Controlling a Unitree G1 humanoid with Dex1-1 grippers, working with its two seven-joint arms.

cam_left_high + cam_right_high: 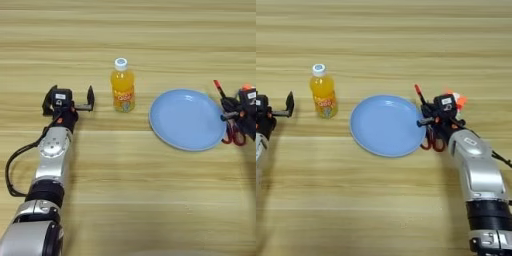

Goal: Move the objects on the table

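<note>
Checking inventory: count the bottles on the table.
1. The orange-drink bottle stands upright between the left gripper and the blue plate. None seems hidden.

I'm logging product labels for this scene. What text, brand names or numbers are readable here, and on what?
None can be read.
Label on the white-capped orange-drink bottle: coloured print, too blurred to read.
White sticker on the left hand: marks too small to read.
White sticker on the right hand: likewise unreadable.
Round blue plate: no text.

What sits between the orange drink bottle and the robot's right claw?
A blue plate lies between the bottle and the right gripper, seen in both views.
</note>
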